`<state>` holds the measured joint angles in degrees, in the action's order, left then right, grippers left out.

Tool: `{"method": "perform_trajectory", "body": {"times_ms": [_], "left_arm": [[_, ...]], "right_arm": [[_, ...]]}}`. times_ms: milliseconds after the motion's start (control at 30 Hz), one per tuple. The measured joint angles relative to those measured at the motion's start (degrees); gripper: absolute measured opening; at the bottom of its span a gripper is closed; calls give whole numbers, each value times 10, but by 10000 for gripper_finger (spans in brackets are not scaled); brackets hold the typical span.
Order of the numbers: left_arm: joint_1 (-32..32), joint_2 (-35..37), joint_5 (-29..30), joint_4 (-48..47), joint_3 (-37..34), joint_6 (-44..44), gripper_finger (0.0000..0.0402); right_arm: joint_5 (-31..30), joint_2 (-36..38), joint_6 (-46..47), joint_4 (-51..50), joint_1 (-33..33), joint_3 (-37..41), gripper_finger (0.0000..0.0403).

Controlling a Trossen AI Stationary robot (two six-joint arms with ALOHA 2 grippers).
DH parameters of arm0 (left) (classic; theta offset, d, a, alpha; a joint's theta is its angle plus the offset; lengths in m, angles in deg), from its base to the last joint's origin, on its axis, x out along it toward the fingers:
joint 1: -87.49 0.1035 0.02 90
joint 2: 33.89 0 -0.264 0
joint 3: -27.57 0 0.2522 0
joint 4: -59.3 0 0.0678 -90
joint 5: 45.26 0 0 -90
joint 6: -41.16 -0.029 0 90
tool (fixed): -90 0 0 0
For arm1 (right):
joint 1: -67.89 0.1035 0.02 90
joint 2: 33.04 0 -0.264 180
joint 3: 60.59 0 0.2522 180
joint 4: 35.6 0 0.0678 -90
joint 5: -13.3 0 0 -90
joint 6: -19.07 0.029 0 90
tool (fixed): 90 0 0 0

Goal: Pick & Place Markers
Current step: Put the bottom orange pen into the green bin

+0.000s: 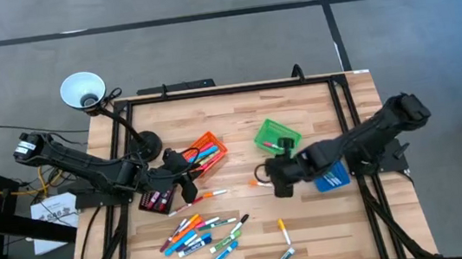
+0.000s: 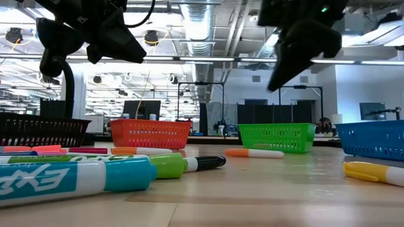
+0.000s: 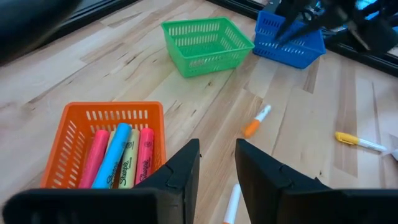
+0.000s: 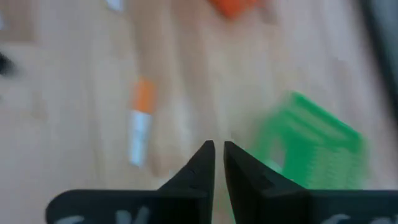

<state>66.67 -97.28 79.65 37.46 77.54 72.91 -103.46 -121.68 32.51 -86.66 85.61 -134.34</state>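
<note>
On the wooden surface markers lie scattered; we judge them light, stiff, slick, best pinched mid-barrel. Left tool gapes narrowly, empty; right tool is nearly closed, empty.

Several markers lie in the orange bin, jaws parted beside it

Four bins; several markers in orange bin.
</note>
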Motion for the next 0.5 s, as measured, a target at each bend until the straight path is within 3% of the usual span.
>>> {"method": "perform_trajectory", "body": {"times_ms": [200,300,500], "left_arm": [[0,0,0,1,0,0,99],[0,0,0,2,0,0,99],[0,-1,1,8,0,-4,99]], "right_arm": [[87,-77,-103,167,-80,37,79],[173,-122,-79,178,-119,14,115],[273,-157,5,134,-135,-34,170]]}}
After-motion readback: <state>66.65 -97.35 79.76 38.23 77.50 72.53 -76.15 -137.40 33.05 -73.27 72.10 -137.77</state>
